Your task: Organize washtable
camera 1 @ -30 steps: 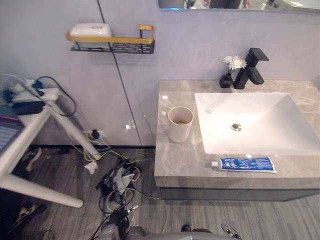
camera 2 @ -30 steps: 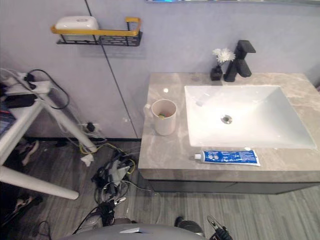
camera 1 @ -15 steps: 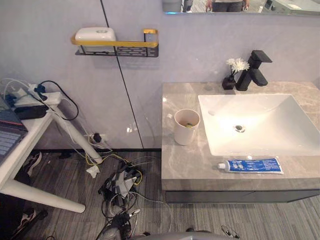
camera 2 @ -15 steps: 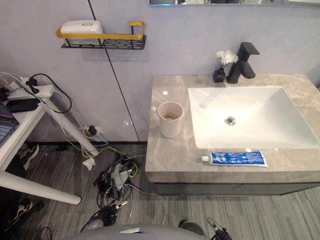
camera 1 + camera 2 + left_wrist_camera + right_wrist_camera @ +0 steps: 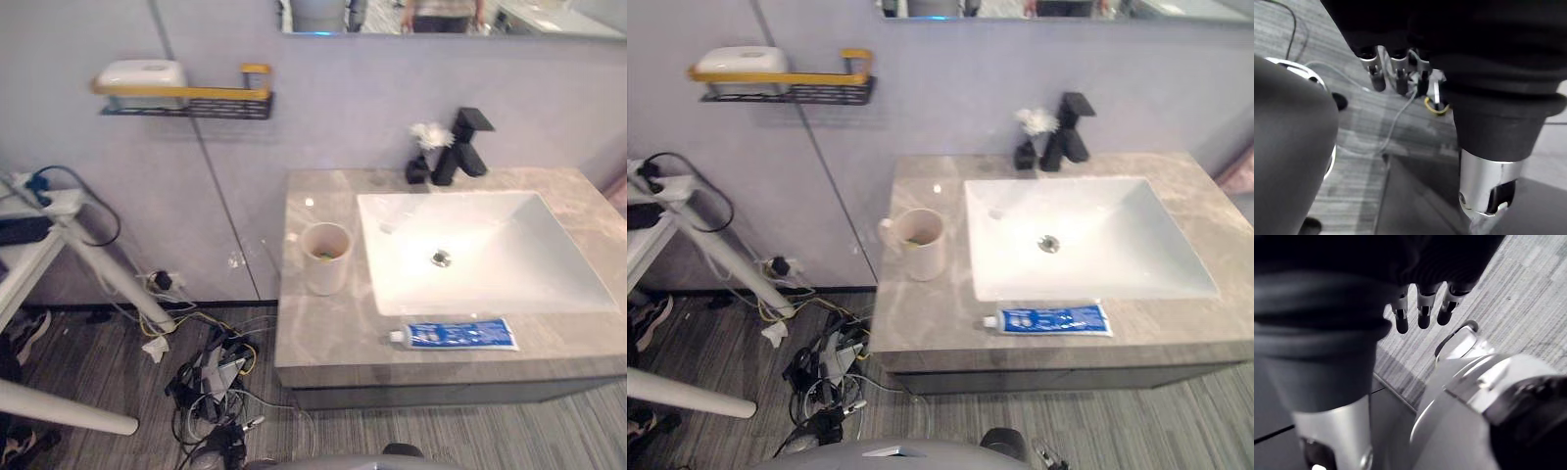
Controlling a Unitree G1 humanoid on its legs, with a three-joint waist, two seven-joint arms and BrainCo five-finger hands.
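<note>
On the counter [image 5: 323, 338], the toothpaste [image 5: 454, 335] lies loose before the sink [image 5: 509, 259], cup [image 5: 325, 257] nearby; tidying seems not yet started. Left hand [image 5: 1400, 73] and right hand [image 5: 1423, 313] hang loose-fingered, apparently empty.

You'll see the washtable top [image 5: 333, 338] as grey veined stone, smooth with a polished sheen, around a glossy white basin [image 5: 519, 259] that looks ceramic and a matt black tap [image 5: 460, 147]. The cream cup [image 5: 325, 262] has a smooth, dull finish, and the blue toothpaste tube [image 5: 456, 335] looks like shiny plastic. The wall shelf [image 5: 186, 104] is black perforated metal with a yellow rail, and the floor [image 5: 88, 377] is matt grey wood-grain plank.
</note>
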